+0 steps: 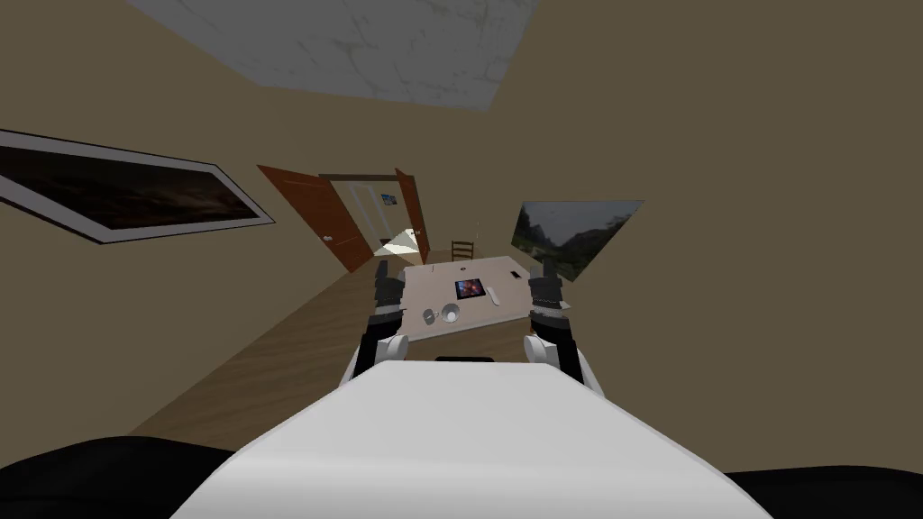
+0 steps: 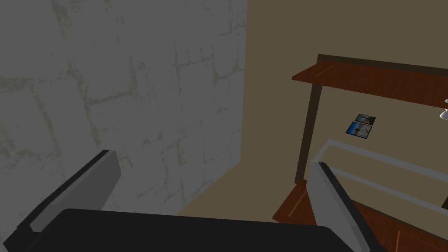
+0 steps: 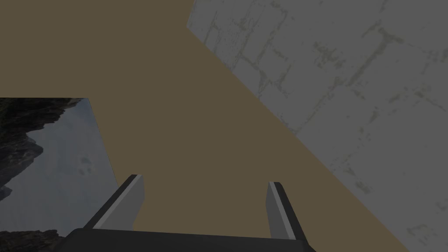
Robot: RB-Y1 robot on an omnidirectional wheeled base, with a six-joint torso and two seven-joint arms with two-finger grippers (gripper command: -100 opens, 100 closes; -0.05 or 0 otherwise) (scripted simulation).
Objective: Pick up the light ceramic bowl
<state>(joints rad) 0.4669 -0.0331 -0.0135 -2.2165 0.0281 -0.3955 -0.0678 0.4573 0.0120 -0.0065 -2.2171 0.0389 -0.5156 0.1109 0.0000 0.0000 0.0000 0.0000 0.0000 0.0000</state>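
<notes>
A small light grey bowl [image 1: 450, 313] sits near the front edge of a pale table [image 1: 505, 270] ahead of me, with a smaller round thing [image 1: 429, 316] just to its left. My left gripper [image 1: 386, 268] is raised beside the table's left edge, left of and beyond the bowl, and its fingers [image 2: 94, 175] stand open and hold nothing. My right gripper [image 1: 546, 268] is raised at the table's right edge, well apart from the bowl. Its fingers [image 3: 131, 199] are also open and hold nothing.
A dark tablet with a bright screen [image 1: 470, 288] lies mid-table, and a white elongated thing [image 1: 494, 295] lies to its right. A wooden chair [image 1: 462, 250] stands at the far end. Brown doors [image 1: 315, 216] stand open at a doorway beyond. Wood floor runs along the table's left.
</notes>
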